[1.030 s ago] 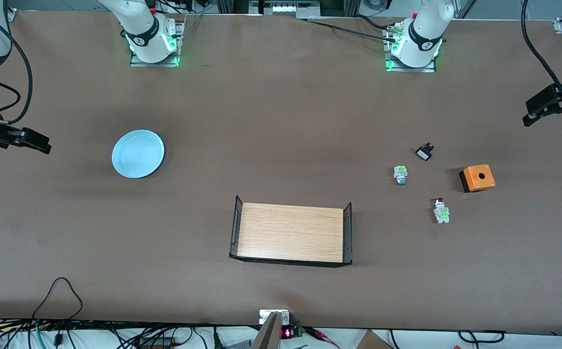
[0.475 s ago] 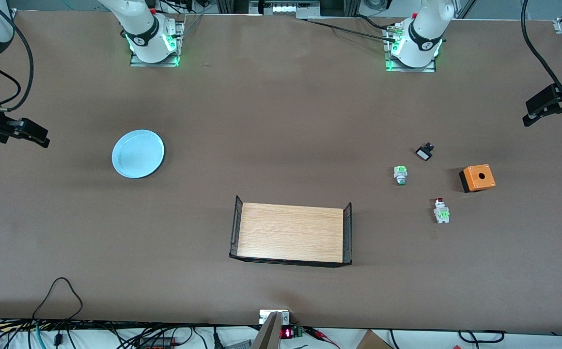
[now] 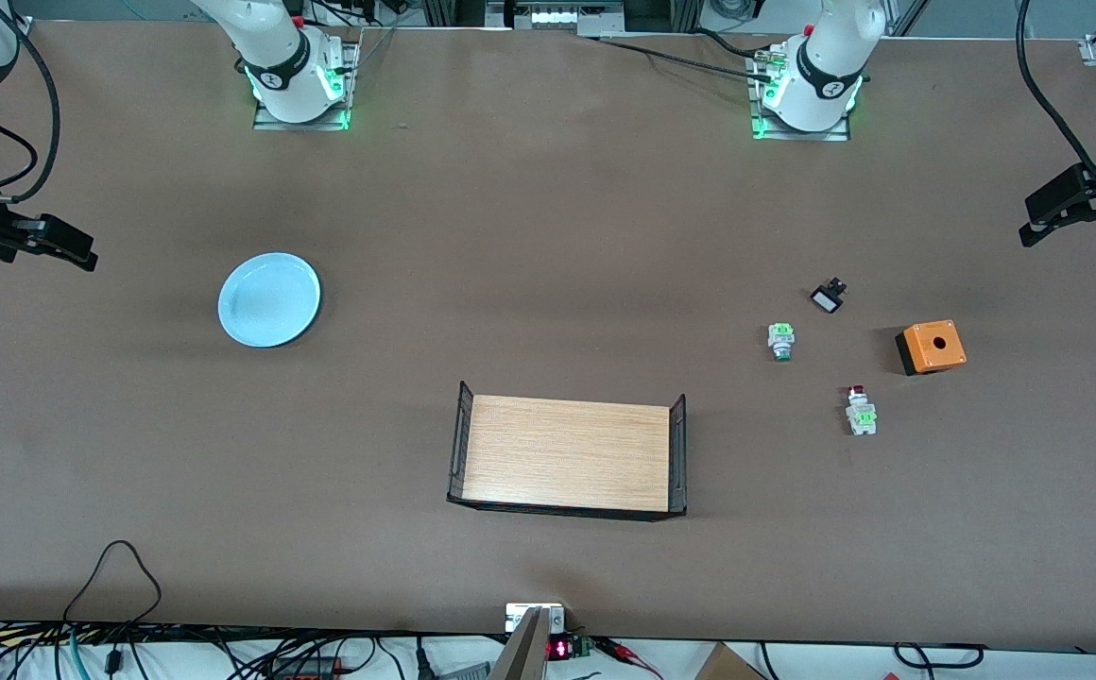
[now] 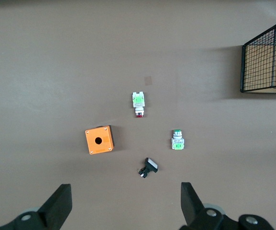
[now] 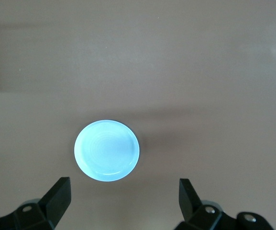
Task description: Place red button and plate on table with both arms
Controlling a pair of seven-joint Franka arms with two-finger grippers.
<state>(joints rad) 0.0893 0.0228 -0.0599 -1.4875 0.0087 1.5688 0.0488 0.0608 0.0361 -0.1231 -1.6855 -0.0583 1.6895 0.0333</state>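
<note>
A: Where are the task things rel. to each pincer?

B: Pale blue plate (image 3: pixel 269 299) lies flat on the brown table (image 3: pixel 548 236), toward the right arm's end. Right gripper (image 3: pixel 47 247) hangs up in the air over that end's edge, fingers spread wide, holding nothing; in the right wrist view the plate (image 5: pixel 107 150) shows centred ahead of the two fingertips (image 5: pixel 61 189).

A: And the red button?

B: Red button (image 3: pixel 859 408) lies on its side toward the left arm's end, red cap pointing toward the robot bases, long axis running base-to-camera. Nearer the front camera than the orange box (image 3: pixel 932 347), the green-capped switch (image 3: pixel 780 340) and the black-and-white button (image 3: pixel 829 297). Left gripper (image 3: pixel 1082 210) hangs over that end's edge, also spread, empty.

A: So which arm for which?

B: Judging by reach: right arm for plate, left for button. Wooden tray (image 3: pixel 567 453) sits between, apart from both.
</note>
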